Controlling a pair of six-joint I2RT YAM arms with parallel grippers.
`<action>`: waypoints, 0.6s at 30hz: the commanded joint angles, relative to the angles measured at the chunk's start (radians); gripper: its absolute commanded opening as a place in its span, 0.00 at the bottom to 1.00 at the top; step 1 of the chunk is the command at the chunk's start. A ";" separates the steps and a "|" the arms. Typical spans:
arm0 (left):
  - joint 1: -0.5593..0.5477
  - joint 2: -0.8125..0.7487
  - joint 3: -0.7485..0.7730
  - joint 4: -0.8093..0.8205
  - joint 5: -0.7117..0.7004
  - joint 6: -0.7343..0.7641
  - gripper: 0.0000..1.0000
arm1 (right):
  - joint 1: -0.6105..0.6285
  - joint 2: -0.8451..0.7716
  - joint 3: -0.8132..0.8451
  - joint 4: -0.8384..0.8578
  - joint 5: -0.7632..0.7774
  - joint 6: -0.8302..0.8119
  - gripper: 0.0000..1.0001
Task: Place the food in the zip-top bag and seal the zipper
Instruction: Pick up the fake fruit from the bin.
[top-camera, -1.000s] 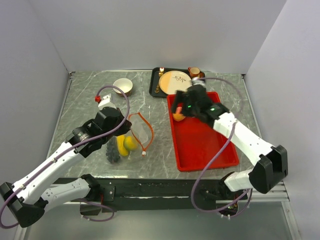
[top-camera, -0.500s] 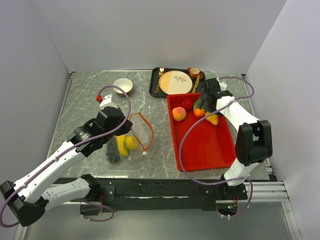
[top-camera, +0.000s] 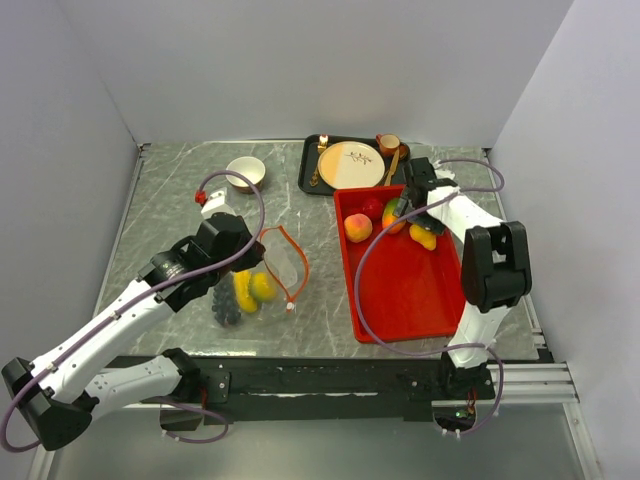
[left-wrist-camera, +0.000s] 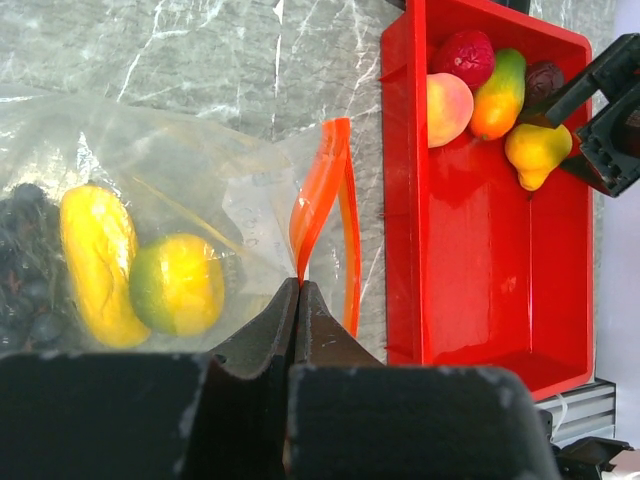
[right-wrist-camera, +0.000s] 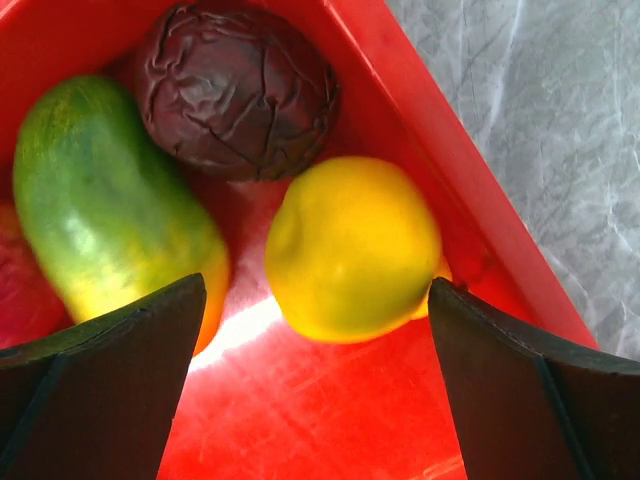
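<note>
left gripper: jaws together, clamped on the zipper at the mouth of the zip-top bag; orange strip rises straight out of the fingertips

zip-top bag lies on the worktop, left of the red tray and apart from it; mouth faces right; zipper forms an open loop in the top view; white slider tab at its near end

in the bag: yellow banana-like piece; yellow-green round fruit touching it on its right; dark grape bunch on its left

right gripper: jaws wide apart, holding nothing; over the far right corner of the red tray; one finger either side of the yellow pear; cannot tell if either finger touches it

in the tray, all bunched at the far end: peach far left; red apple just beyond it; mango beside the pear; dark plum wedged in the corner, touching mango and pear; near part of the tray is bare red

beyond the red tray: dark tray carrying a cream plate and a cup; small bowl far left of centre on the worktop
</note>
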 joint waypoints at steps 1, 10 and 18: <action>0.001 0.002 0.022 0.004 -0.008 0.015 0.02 | -0.011 0.000 0.023 0.038 0.066 0.033 0.91; 0.001 0.015 0.033 0.014 0.001 0.023 0.02 | -0.027 -0.011 -0.038 0.070 0.043 0.033 0.66; 0.001 0.023 0.038 0.010 0.004 0.014 0.02 | -0.026 -0.068 -0.136 0.133 -0.038 -0.016 0.32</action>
